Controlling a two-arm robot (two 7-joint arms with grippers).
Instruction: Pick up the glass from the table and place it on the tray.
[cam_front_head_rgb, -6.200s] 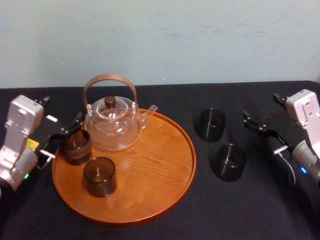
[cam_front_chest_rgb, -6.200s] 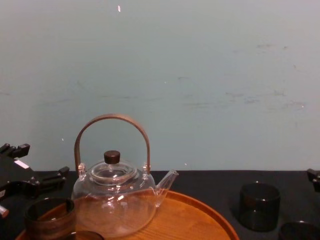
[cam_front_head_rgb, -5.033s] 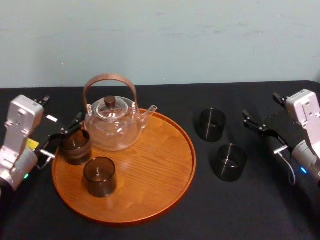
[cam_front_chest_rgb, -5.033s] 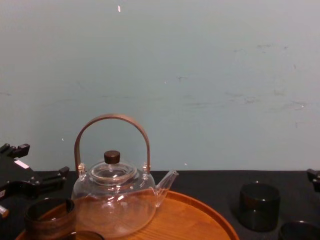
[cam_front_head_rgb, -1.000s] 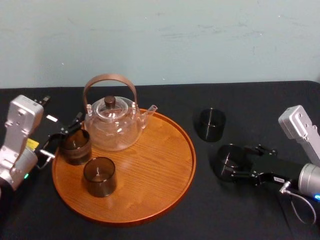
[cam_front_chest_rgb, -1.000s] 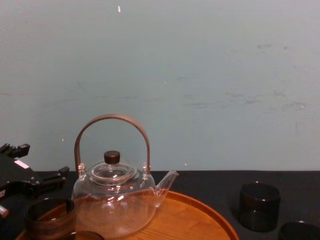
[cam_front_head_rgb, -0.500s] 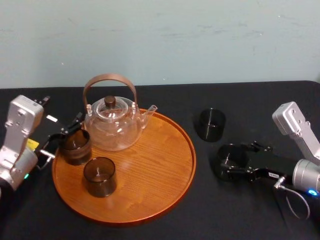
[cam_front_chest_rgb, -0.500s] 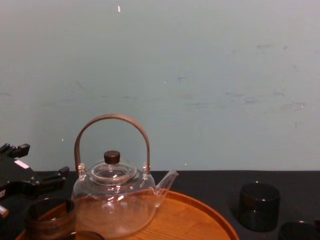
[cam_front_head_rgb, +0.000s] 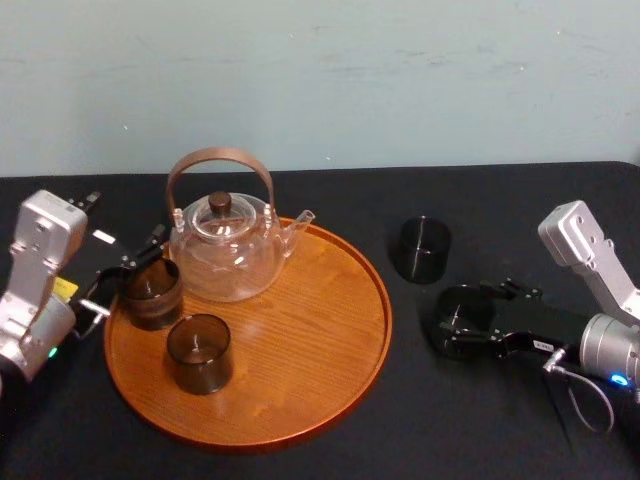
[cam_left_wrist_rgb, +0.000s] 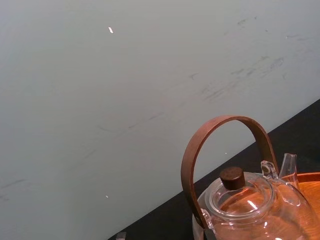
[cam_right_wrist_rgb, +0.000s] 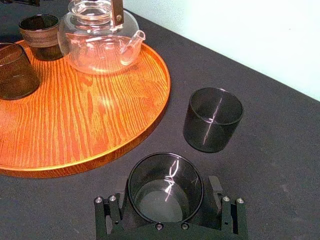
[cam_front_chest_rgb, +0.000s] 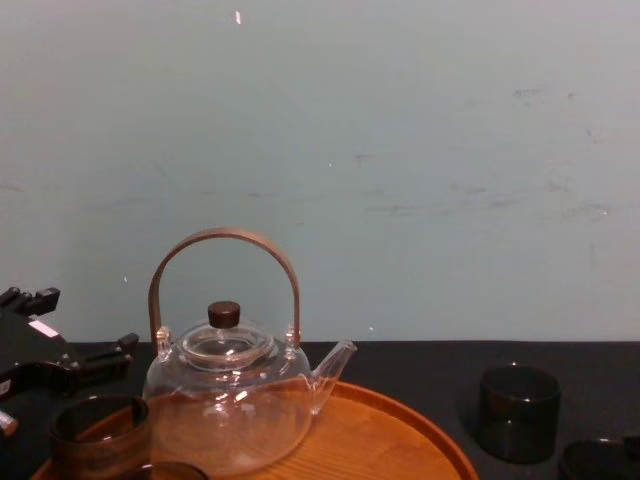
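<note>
Where the glass stands: the glass (cam_front_head_rgb: 463, 318) is upright on the black tabletop (cam_front_head_rgb: 520, 430), mouth up, right of the tray (cam_front_head_rgb: 330, 375) and apart from its rim.
Which way it lies from me: it sits right between my right jaws, which come in low from the right, level with its wall.
State of my right jaws: spread, one jaw on the far side of the glass and one on the near side, each just beside the wall. I see no firm pinch, and the glass rests on the tabletop.
Axis that matters: the long axis of the glass runs straight up. My closing line runs near to far across it, so I judge that a squeeze would meet the round wall squarely on both sides.
Nearer arm: the right one, plainly. My left jaws are spread and parked at the far left rim of the tray, beside a brown glass (cam_front_head_rgb: 152, 292).
Where it must go: left, up over the low rim and onto the wood.
Room on the tray: the teapot (cam_front_head_rgb: 228, 255) takes the far part and a second dark glass (cam_front_head_rgb: 199, 352) the near left. The right half of the tray is bare, and that is the side nearest me.
Neighbour to mind: another dark glass (cam_front_head_rgb: 424, 249) stands on the tabletop just far-left of mine, near but not touching. I judge that a lift before any leftward swing would keep me off it.
</note>
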